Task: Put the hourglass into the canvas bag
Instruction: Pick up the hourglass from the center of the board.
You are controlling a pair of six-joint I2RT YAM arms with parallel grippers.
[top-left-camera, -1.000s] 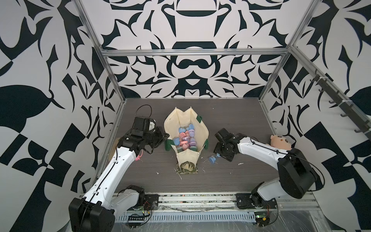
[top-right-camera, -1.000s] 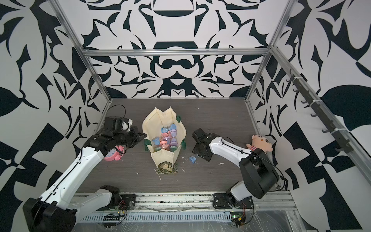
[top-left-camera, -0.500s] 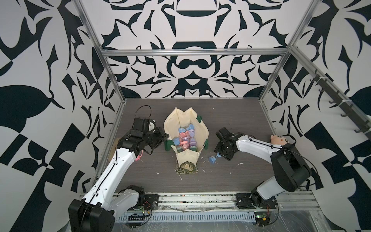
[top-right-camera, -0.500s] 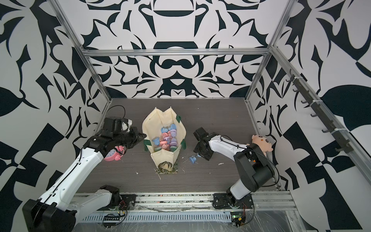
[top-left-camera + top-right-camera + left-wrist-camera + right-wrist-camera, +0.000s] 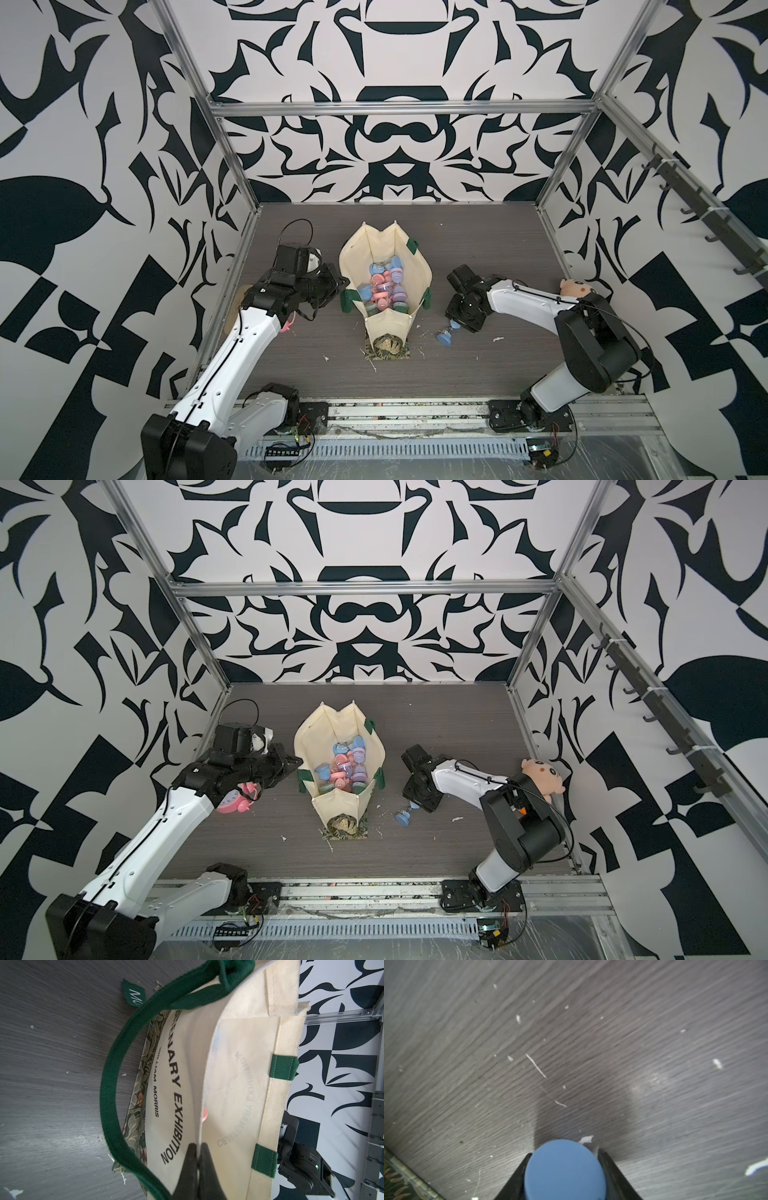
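The cream canvas bag point(image 5: 351, 257) point(image 5: 305, 737) stands open at mid-table in both top views, with several pastel hourglasses point(image 5: 384, 286) inside. My left gripper point(image 5: 343, 284) point(image 5: 198, 1145) is shut on the bag's left rim point(image 5: 239, 1064) and pinches the cloth between its fingers. A blue hourglass point(image 5: 445, 338) point(image 5: 403, 818) is held above the table right of the bag. My right gripper point(image 5: 454, 326) point(image 5: 565, 1152) reaches down over its far end. In the right wrist view the hourglass's round blue cap point(image 5: 564, 1169) sits between both fingers, which press its sides.
A pink alarm clock point(image 5: 232, 802) lies under my left forearm. A plush doll point(image 5: 575, 286) sits by the right wall behind my right arm. The bag's green handle point(image 5: 112, 1076) loops out over the table. Pale scraps point(image 5: 497, 339) dot the dark table.
My right gripper's jaws have closed in on the blue hourglass, and that arm's elbow has swung a little. The left gripper and the bag have not moved.
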